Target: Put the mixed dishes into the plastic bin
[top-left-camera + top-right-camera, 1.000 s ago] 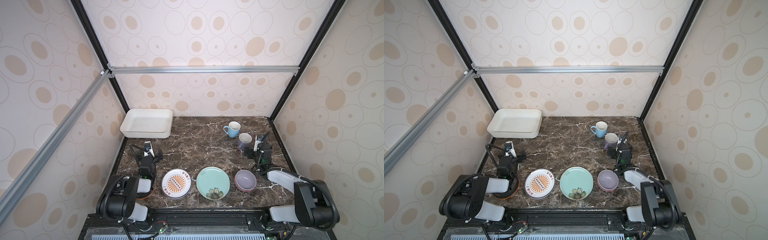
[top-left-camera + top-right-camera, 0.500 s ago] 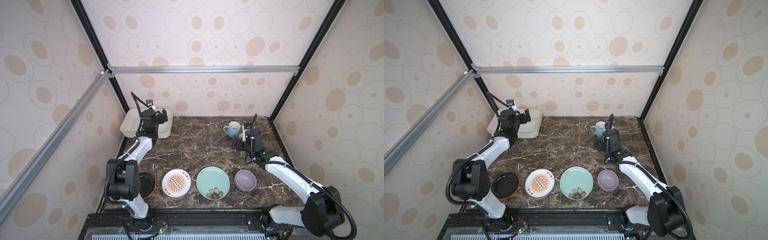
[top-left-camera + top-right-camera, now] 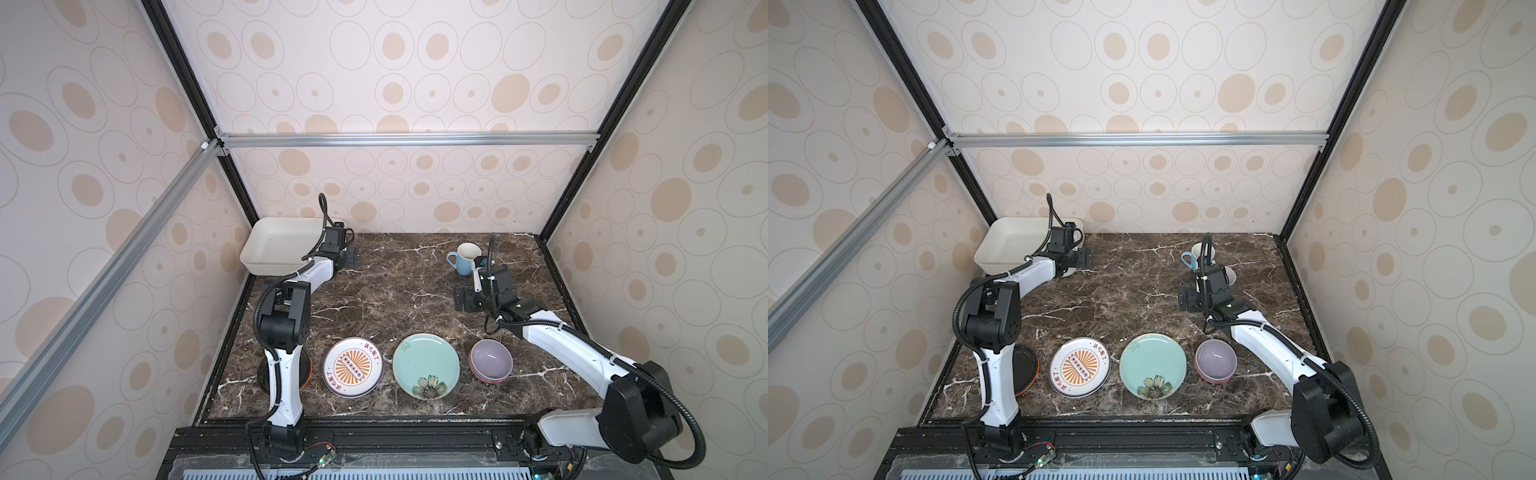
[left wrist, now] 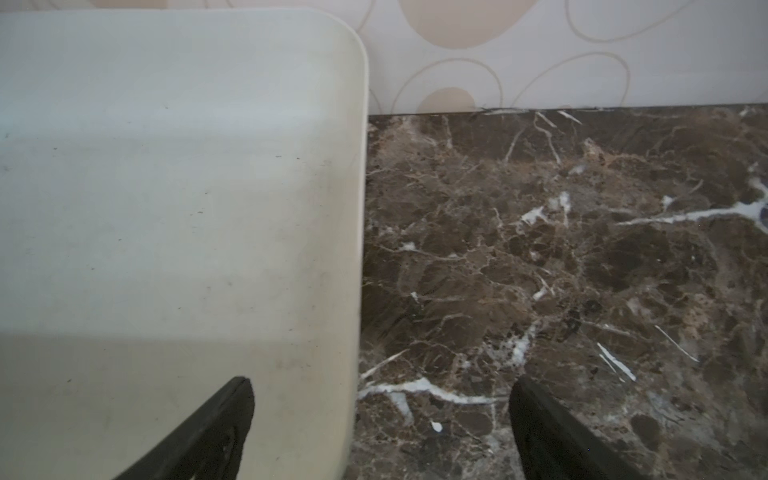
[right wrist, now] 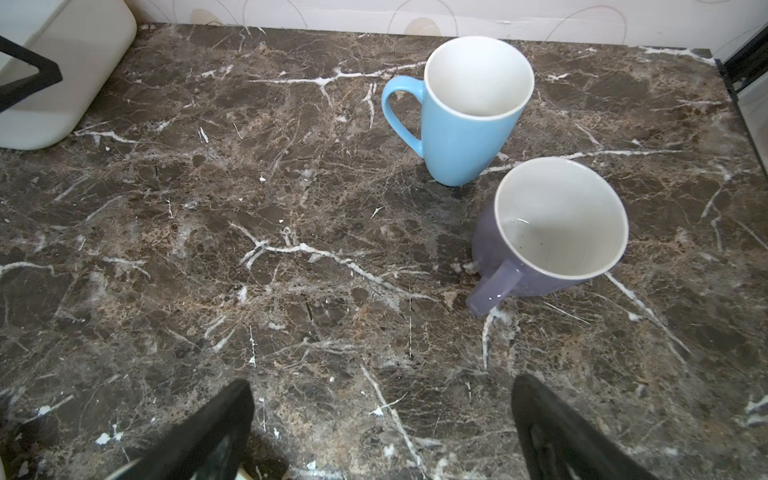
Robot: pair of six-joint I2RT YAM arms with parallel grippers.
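- Left gripper (image 4: 380, 386): fingers stood apart, straddling white plastic bin (image 4: 166, 208) wall; likely to drag it closer.
- Right gripper (image 5: 382, 386): fingers apart, empty; faced light blue mug (image 5: 457, 137) and lavender mug (image 5: 536, 249), both outside bin.

3 plates (image 3: 353, 366) (image 3: 426, 365) (image 3: 1025, 368), 2 stacked bowls (image 3: 491, 359) (image 3: 475, 372), 2 mugs (image 5: 461, 137) (image 5: 498, 257), 1 bin (image 3: 266, 262).

White bin (image 3: 286, 245): empty, back-left corner of the surface. Front row, lying flat: orange-black plate (image 3: 1026, 368), sunburst plate (image 3: 353, 366), teal flowered plate (image 3: 426, 365), lavender bowl (image 3: 490, 359) nested in red-edged bowl (image 3: 473, 371). Blue mug (image 5: 465, 124) and lavender mug (image 5: 540, 232) stand upright, just beside each other, back right.
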